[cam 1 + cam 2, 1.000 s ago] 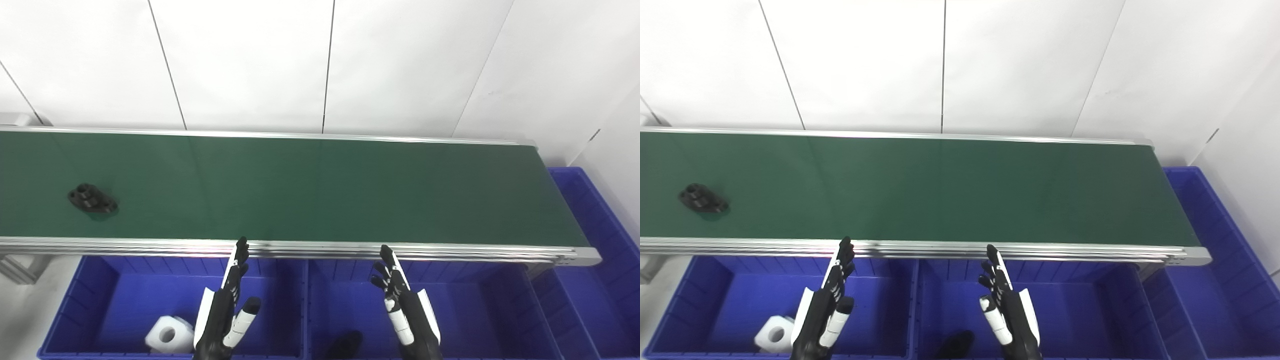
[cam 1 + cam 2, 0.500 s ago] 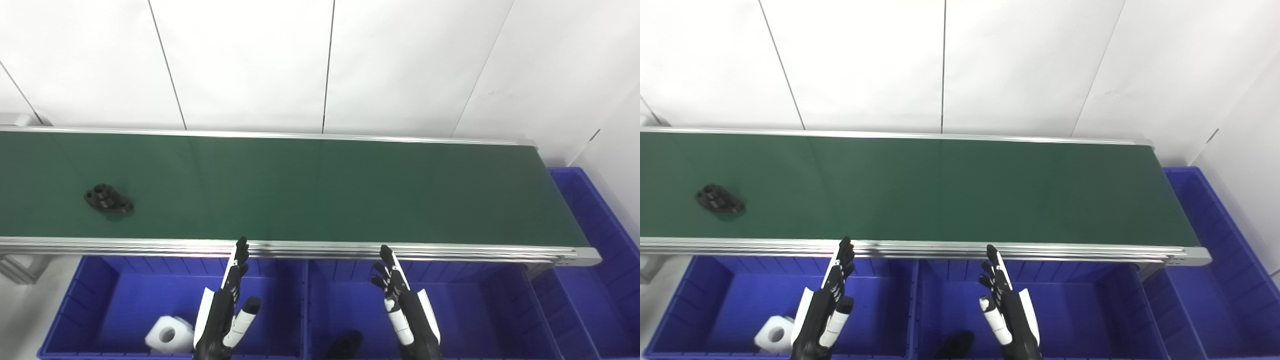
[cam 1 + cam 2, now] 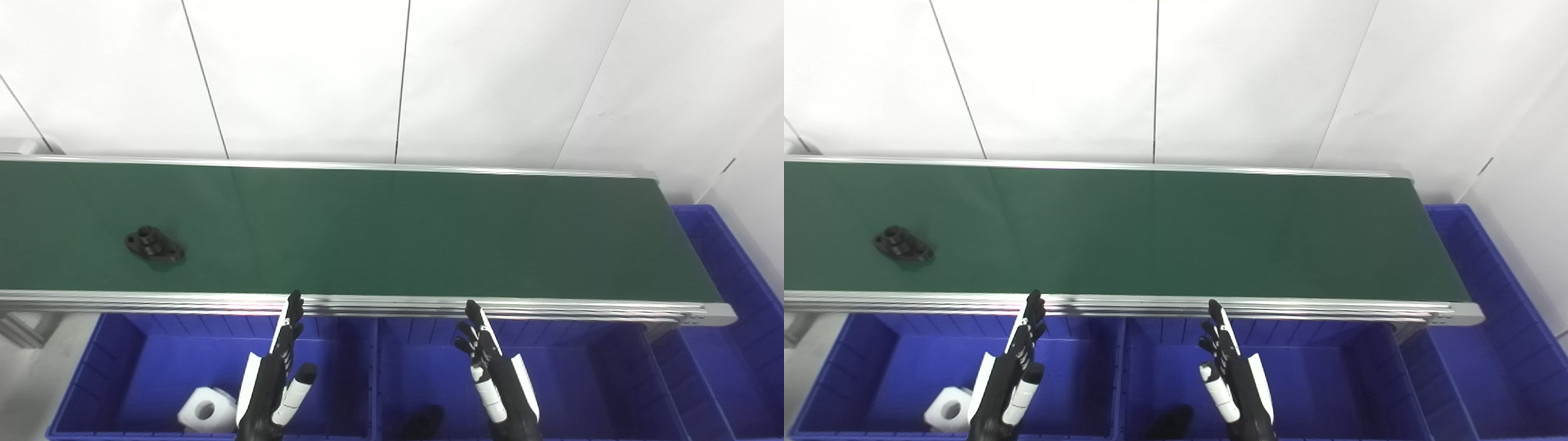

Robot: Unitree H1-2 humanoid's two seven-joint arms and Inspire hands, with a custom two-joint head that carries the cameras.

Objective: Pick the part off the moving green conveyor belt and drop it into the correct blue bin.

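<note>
A black flanged part (image 3: pixel 154 245) lies on the green conveyor belt (image 3: pixel 392 233), toward its left end. My left hand (image 3: pixel 275 380) hangs open above the left blue bin (image 3: pixel 110 361), below the belt's near rail and to the right of the part. Above the middle blue bin (image 3: pixel 588 380) my right hand (image 3: pixel 496 380) is open too, fingers stretched toward the rail. Neither hand holds anything.
The left bin holds a white part (image 3: pixel 207 410). A black part (image 3: pixel 422 421) lies in the middle bin. A third blue bin (image 3: pixel 735 294) stands past the belt's right end. White wall panels rise behind the belt.
The black part has ridden the belt to the right. Both hands stay where they were.
</note>
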